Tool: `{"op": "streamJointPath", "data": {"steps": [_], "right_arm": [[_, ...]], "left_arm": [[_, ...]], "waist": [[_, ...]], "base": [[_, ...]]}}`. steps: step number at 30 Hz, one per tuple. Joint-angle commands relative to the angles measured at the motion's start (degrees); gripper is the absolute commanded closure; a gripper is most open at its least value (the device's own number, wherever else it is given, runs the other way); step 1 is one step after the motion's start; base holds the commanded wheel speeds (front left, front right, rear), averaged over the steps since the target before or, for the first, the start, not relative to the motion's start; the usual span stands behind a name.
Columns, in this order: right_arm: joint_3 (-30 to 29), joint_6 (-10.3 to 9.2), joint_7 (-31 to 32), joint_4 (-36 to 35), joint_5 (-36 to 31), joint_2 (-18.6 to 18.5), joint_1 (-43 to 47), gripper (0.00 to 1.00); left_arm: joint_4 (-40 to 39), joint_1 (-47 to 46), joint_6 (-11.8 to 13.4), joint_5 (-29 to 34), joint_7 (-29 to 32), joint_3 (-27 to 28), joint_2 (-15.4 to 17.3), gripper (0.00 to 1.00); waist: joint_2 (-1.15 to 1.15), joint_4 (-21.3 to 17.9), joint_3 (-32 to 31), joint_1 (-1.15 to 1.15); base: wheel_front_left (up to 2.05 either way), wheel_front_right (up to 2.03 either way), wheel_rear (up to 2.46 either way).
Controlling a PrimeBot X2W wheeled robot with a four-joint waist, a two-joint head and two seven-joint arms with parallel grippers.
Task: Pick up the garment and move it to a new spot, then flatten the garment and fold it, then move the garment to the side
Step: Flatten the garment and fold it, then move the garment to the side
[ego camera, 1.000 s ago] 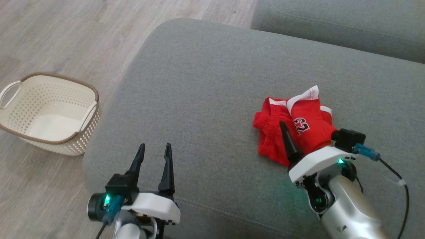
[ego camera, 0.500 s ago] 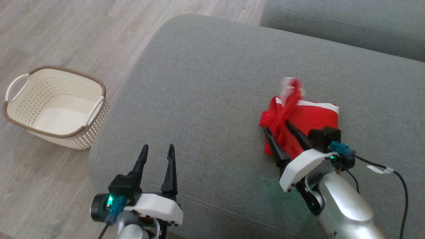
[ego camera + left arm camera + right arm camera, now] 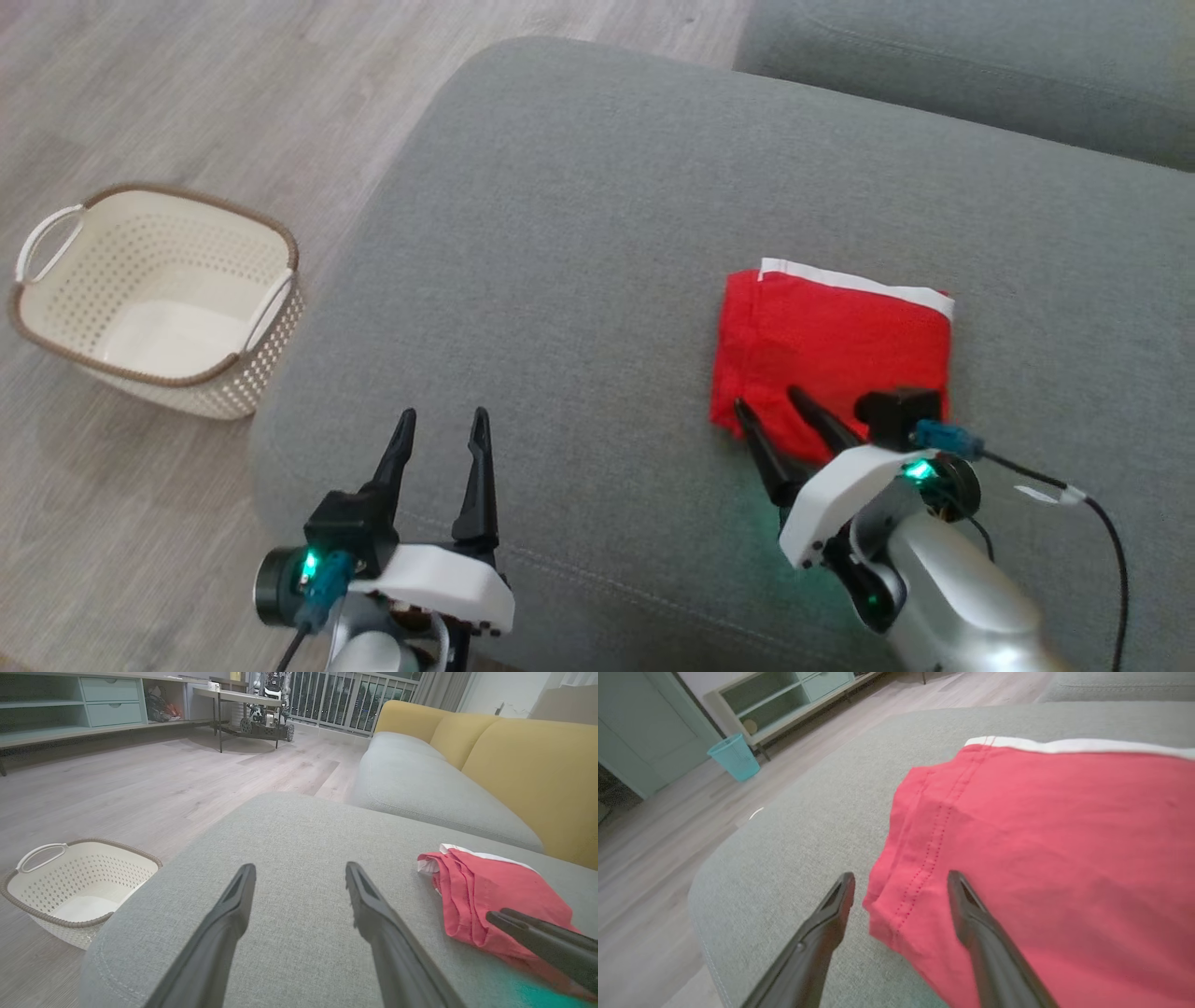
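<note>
The right gripper [image 3: 766, 397] and its wrist camera [image 3: 898, 411] cover the near edge of the red garment [image 3: 831, 336] in the head view, and we cannot tell whether either finger touches the cloth. In the right wrist view the garment runs off the right and bottom edges, and its white trim [image 3: 1064, 745] blurs toward the right. Folded as it is, we cannot tell what kind of garment it is. The grey sofa cushion [image 3: 579, 233] is cut off by the head view's right and bottom edges. The contents of the far shelf unit [image 3: 112, 714] are too small for us to name.
</note>
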Motion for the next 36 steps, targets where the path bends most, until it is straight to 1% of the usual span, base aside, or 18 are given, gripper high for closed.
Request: {"op": "streamJointPath", "data": {"steps": [1, 3, 6, 10, 13, 16, 19, 21, 23, 27, 31, 36], "right_arm": [[1.1, -0.01, -0.08, -1.49, 0.86, 0.43, -2.79, 0.0], [1.42, -0.01, -0.37, -1.94, 2.85, 0.43, -3.44, 0.0], [0.14, -0.01, -1.19, -3.15, 2.61, 0.38, -4.18, 0.0], [-2.89, -0.01, -1.84, -7.27, 1.89, -1.47, -2.95, 0.0], [-4.69, -0.01, -2.1, -11.79, -0.41, -3.92, -0.62, 0.0], [-7.18, -0.01, -2.25, -17.0, -2.99, -5.6, 2.55, 0.0], [-10.04, -0.01, -2.33, -22.5, -6.26, -6.45, 6.16, 0.0], [-11.69, -0.01, -2.37, -26.13, -9.73, -6.83, 8.54, 0.0], [-13.44, -0.01, -2.39, -29.34, -12.86, -6.5, 11.01, 0.0], [-17.11, -0.01, -2.41, -33.76, -17.09, -4.27, 15.53, 0.0], [-18.89, -0.01, -2.17, -35.75, -18.66, -2.16, 18.76, 0.0], [-19.6, -0.01, -1.65, -36.87, -19.47, -1.04, 20.11, 0.0]], "left_arm": [[-1.71, -1.9, 0.22, -0.07, -0.7, 1.7, 0.1, 0.0], [-1.78, -1.95, 0.18, 0.05, -0.7, 2.02, 0.1, 0.0], [-1.99, -2.0, -0.04, 0.39, -0.7, 2.75, 0.1, 0.0], [-2.27, -1.82, -0.37, 0.69, -0.7, 4.15, 0.1, 0.0], [-2.77, -1.53, -0.52, 0.37, -0.7, 5.16, 0.1, 0.0], [-3.47, -1.28, -0.45, 0.27, -0.7, 6.03, 0.1, 0.0], [-4.2, -1.02, -0.49, 0.15, -0.7, 6.63, 0.1, 0.0], [-4.8, -0.69, -0.38, -0.46, -0.7, 7.24, 0.1, 0.0], [-5.24, -0.35, -0.21, -1.39, -0.7, 7.93, 0.1, 0.0], [-5.37, 0.53, -0.1, -2.09, -0.7, 8.8, 0.1, 0.0], [-5.63, 1.27, 0.13, -2.52, -0.7, 8.99, 0.1, 0.0], [-5.76, 1.61, 0.05, -2.46, -0.7, 8.47, 0.1, 0.0]], "waist": [[0.0, -0.53, -0.36, 0.0], [0.0, -1.54, -0.79, 0.0], [0.0, -3.44, -1.69, 0.0], [0.0, -6.25, -3.16, 0.0], [0.0, -8.34, -4.07, 0.0], [0.0, -10.4, -4.62, 0.0], [0.0, -12.16, -4.94, 0.0], [0.0, -13.22, -5.03, 0.0], [0.0, -14.04, -5.09, 0.0], [0.0, -15.51, -5.29, 0.0], [0.0, -16.35, -5.11, 0.0], [0.0, -16.64, -4.78, 0.0]], "base": [[0.0, 0.0, 0.0], [0.0, 0.0, 0.0], [0.0, 0.0, 0.0], [0.0, 0.0, 0.0], [0.0, 0.0, 0.0], [0.0, 0.0, 0.0], [0.0, 0.0, 0.0], [0.0, 0.0, 0.0], [0.0, 0.0, 0.0], [0.0, 0.0, 0.0], [0.0, 0.0, 0.0], [0.0, 0.0, 0.0]]}}
